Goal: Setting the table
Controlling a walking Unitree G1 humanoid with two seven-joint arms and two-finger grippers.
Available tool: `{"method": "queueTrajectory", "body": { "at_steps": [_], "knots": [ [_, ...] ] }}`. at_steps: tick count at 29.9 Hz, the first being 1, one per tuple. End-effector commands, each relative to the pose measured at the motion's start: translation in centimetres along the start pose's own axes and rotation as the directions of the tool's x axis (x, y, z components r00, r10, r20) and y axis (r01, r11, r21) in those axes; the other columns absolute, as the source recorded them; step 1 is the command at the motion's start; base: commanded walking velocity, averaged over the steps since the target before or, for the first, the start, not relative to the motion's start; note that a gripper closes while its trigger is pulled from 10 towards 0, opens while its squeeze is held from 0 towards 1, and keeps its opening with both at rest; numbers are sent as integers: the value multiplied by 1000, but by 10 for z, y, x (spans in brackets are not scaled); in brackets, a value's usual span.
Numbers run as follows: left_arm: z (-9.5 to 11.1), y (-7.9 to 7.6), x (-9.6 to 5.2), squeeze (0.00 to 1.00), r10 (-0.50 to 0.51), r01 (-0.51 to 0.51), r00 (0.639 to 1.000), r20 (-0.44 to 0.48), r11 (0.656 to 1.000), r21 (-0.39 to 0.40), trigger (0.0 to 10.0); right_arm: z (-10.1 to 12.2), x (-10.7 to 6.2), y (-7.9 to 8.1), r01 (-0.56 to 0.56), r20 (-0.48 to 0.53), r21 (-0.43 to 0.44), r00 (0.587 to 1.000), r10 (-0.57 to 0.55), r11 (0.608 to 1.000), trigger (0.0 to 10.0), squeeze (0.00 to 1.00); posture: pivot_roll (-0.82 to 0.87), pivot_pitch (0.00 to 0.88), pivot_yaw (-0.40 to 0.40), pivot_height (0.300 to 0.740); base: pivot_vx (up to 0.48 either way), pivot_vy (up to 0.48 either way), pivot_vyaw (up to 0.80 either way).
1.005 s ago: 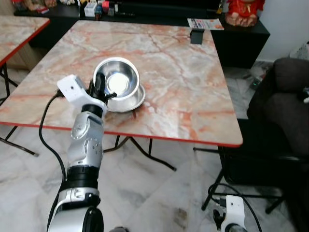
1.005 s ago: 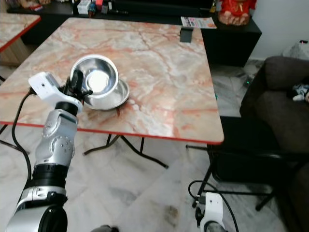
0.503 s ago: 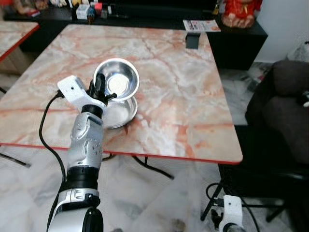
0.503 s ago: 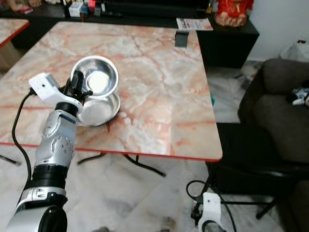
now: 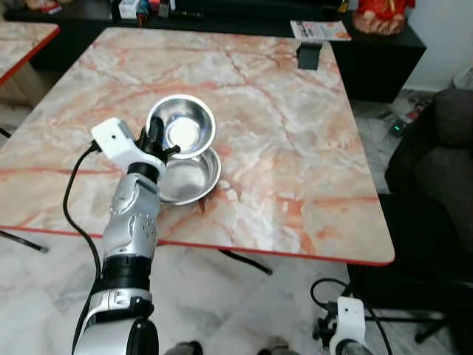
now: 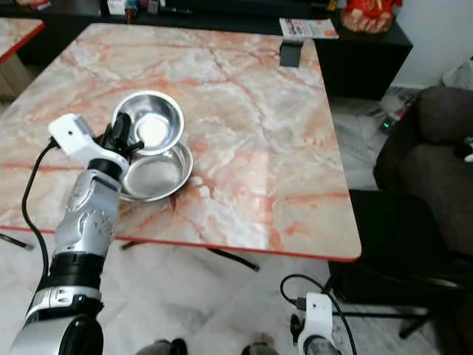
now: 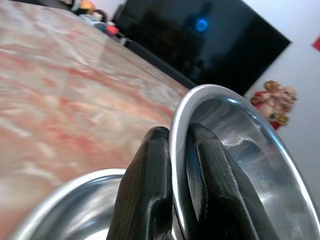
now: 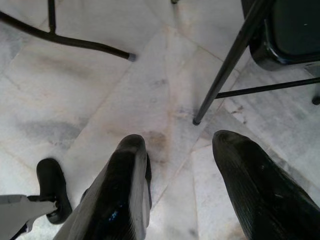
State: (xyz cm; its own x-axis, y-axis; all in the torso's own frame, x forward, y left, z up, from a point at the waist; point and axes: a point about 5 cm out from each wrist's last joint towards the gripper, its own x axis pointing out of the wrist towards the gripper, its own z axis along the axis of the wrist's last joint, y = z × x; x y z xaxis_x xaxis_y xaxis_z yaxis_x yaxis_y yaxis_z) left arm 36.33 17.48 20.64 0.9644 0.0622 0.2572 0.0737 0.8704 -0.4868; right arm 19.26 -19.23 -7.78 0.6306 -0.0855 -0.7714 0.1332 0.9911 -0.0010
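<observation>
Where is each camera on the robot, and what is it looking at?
Left eye view: on the head, looking down at the marble table; the left gripper pinches the upper bowl above the lower bowl.
Right eye view: beside it on the head, sharing the same scene.
Left wrist view: on the left wrist, looking along the fingers clamped on that bowl's rim.
Right wrist view: on the right wrist, looking down at the floor past the open right gripper.

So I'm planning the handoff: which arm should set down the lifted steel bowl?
Left. Its end effector already pinches the rim of the upper bowl, above the lower bowl on the marble table. The right end effector hangs open near the floor.
</observation>
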Motion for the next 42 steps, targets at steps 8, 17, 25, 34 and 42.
{"method": "queueTrajectory", "body": {
  "at_steps": [8, 17, 25, 34, 42],
  "knots": [
    [-21, -2, -1, 0, 34, -32, 987, -155, 999, 13, 10000, -8, -2, -1, 3, -26, 0, 1000, -3, 1000, 10000, 0, 35, 167, -51, 740, 0, 0, 0],
    [-34, -18, 9, 0, 57, -62, 972, -229, 998, -12, 10000, -8, -2, 0, 1, -24, 3, 1000, -1, 1000, 10000, 0, 27, 164, -47, 740, 0, 0, 0],
    [-36, -24, 15, 0, 43, -48, 966, -257, 999, -13, 10000, -8, -2, -1, 3, -25, 6, 1000, -3, 1000, 10000, 0, 31, 164, -46, 740, 0, 0, 0],
    [-41, -25, 18, 0, 78, -69, 951, -300, 997, 43, 10000, -8, -2, 0, 2, -24, 7, 1000, -2, 1000, 10000, 0, 30, 164, -45, 740, 0, 0, 0],
    [-43, -22, 18, 0, 105, -89, 942, -318, 994, 62, 10000, -9, -2, 0, 3, -26, 9, 1000, -3, 1000, 10000, 0, 29, 170, -44, 740, 0, 0, 0]
  ]
}}
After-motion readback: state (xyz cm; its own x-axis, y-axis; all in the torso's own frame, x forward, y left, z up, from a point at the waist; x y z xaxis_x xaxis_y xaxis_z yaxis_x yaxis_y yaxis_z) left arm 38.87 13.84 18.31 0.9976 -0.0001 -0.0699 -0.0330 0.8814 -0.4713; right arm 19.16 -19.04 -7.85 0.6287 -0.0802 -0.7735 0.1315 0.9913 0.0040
